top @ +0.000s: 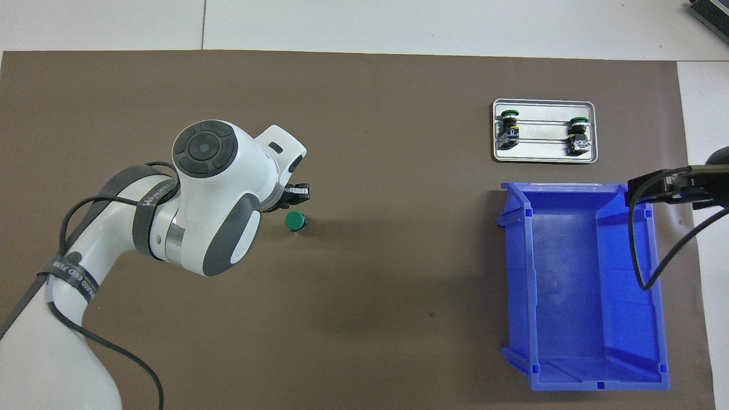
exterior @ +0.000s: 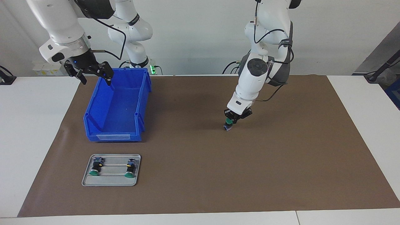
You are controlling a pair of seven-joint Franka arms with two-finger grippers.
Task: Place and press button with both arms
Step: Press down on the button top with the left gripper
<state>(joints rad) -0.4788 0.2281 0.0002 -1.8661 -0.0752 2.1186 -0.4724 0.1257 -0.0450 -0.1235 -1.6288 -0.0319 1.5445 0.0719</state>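
Button (exterior: 228,123) upright on mat, under left tool (exterior: 232,120)

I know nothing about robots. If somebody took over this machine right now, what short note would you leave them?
Left tool: shut above the button, which stands green cap up on the brown mat, mid-table.
Right tool: open, waiting over the blue bin.
Two spare buttons lie on the grey tray.
Done: button brought to the mat.
Left: press it.
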